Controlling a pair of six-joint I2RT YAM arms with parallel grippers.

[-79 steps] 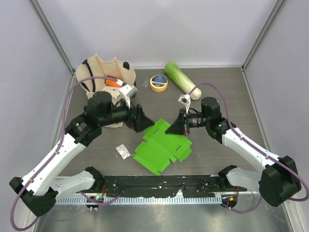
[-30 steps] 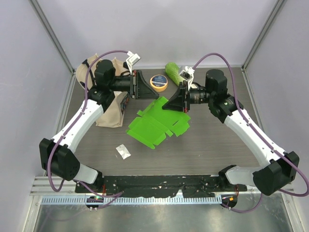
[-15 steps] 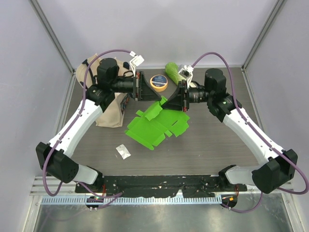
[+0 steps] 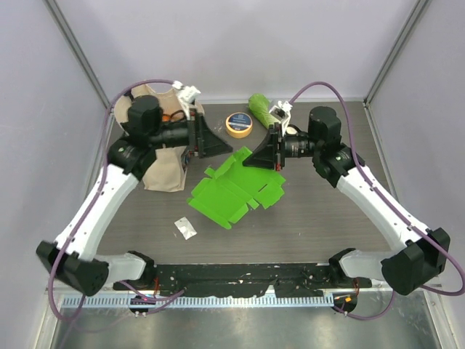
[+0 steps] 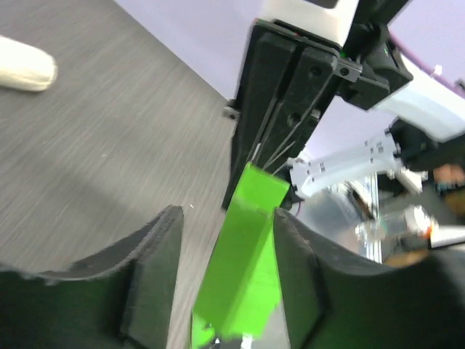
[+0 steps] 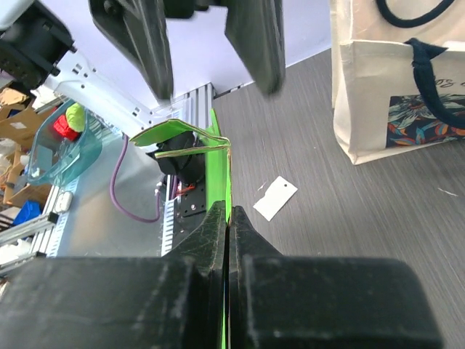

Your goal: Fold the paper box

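Note:
The paper box [image 4: 231, 190] is a bright green creased sheet, held up off the table by its far edge. My right gripper [image 4: 248, 158] is shut on that lifted edge; its wrist view shows the card [image 6: 218, 163] pinched edge-on between the jaws of the right gripper [image 6: 228, 212]. My left gripper [image 4: 221, 147] faces it from the left and is open. In the left wrist view a green flap [image 5: 245, 247] stands in the gap of the left gripper [image 5: 227, 215], close to the right-hand finger [image 5: 299, 276], unpinched.
A canvas tote bag [image 4: 164, 161] stands at the back left, under the left arm. A yellow tape roll [image 4: 239, 124] and a pale-green cabbage [image 4: 259, 105] lie at the back. A small white tag [image 4: 186, 228] lies near the front. A metal rail [image 4: 240, 298] runs along the near edge.
My left gripper has risen and moved a little toward the back, its jaws now narrower. The right gripper still holds the card.

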